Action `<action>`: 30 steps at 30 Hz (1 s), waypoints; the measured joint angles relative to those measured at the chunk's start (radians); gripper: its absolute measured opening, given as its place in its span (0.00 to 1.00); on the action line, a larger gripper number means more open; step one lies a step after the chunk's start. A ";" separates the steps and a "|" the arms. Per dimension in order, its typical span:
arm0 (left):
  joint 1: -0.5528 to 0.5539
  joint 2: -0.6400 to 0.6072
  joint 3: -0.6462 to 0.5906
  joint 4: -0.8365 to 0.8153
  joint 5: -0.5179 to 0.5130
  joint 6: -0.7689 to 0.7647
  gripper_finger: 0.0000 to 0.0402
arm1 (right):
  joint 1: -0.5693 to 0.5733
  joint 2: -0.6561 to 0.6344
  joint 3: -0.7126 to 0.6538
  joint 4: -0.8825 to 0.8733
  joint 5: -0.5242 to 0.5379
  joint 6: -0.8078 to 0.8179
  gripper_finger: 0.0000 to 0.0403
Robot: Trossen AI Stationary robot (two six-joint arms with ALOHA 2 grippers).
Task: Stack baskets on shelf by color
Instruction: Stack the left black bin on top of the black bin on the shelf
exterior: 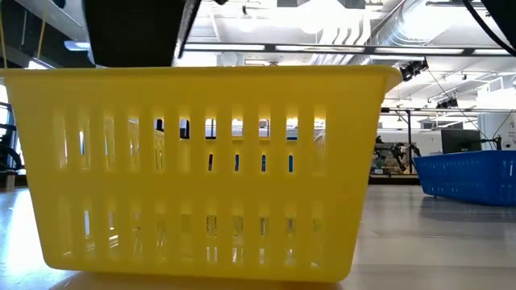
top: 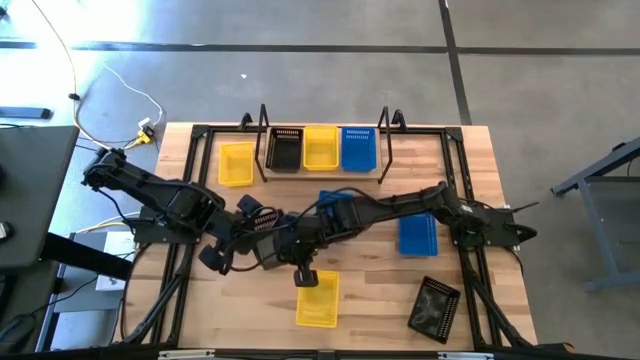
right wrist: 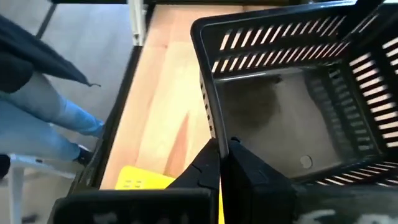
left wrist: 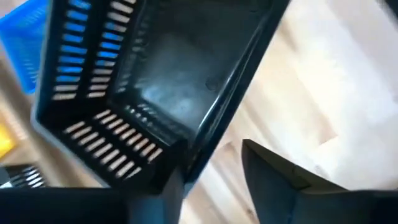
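Observation:
A black basket (right wrist: 292, 106) hangs over the middle of the table, between my two arms. My right gripper (right wrist: 221, 148) is shut on it. My left gripper (left wrist: 211, 163) is open, one finger on each side of the basket's wall (left wrist: 214, 127); whether they touch it I cannot tell. At the far edge, the shelf (top: 384, 140) carries a black basket (top: 285, 150), a yellow one (top: 320, 147) and a blue one (top: 357, 148) side by side. My right gripper pinches the rim of one wall (right wrist: 211, 127) of the black basket, one finger (right wrist: 255, 171) inside the basket and one (right wrist: 202, 169) outside. The fingers slant down onto the rim. The basket is lifted clear of the table, its open side up.
Loose baskets lie on the wooden table: yellow (top: 236, 163) left of the shelf, yellow (top: 317, 298) near the front edge, blue (top: 418, 235) at the right, another blue (top: 330, 198) partly under my right arm, black (top: 435, 307) at the front right. A person's legs (right wrist: 37, 118) show beyond the table.

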 joint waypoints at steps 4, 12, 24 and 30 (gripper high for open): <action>0.014 0.000 0.000 -0.020 -0.120 0.000 0.44 | -0.005 0.000 0.000 -0.055 0.022 0.058 0.00; 0.050 0.000 0.000 -0.056 -0.237 0.000 0.47 | -0.012 0.001 0.000 -0.143 0.130 0.100 0.00; 0.175 -0.027 0.000 -0.155 -0.354 -0.019 0.43 | -0.097 0.001 0.000 -0.170 0.326 -0.017 0.00; 0.297 -0.093 0.000 -0.161 -0.339 -0.018 0.43 | -0.174 0.001 0.000 -0.131 0.394 -0.100 0.00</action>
